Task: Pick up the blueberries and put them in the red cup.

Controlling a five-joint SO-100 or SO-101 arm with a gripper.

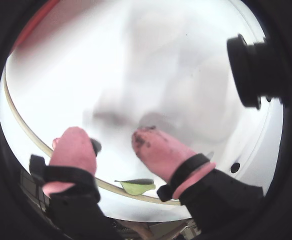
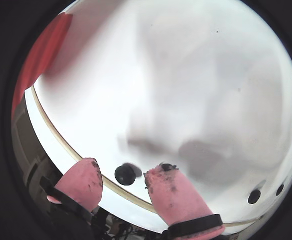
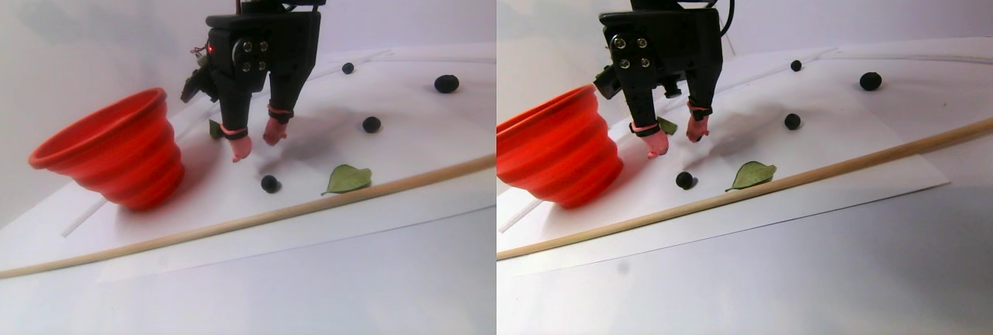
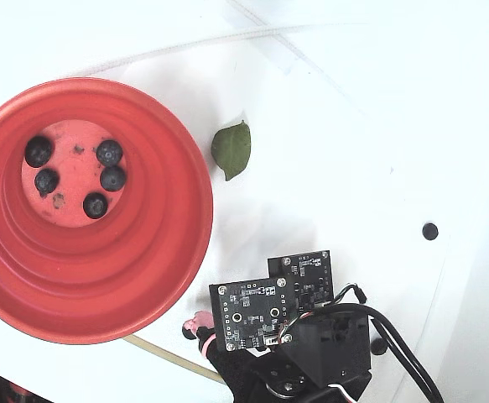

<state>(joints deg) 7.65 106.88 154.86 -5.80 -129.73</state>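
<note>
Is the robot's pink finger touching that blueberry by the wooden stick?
Apart. In a wrist view, white paper shows between the blueberry and both pink fingertips.

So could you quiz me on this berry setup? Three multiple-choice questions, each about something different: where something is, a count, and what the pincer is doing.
1. In the fixed view, where does the green leaf lie?
A. inside the cup
B. on the white sheet just right of the cup
C. under the arm

2. How many blueberries lie in the red cup?
A. two
B. five
C. nine

3. What state is the pincer in?
A. open, with a loose berry below its pink fingertips
B. shut on a leaf
C. shut and empty

Key: 1 B, the leaf sits beside the cup's rim; 2 B, five dark berries show on the pale bottom; 3 A, both wrist views show a gap between the tips.
</note>
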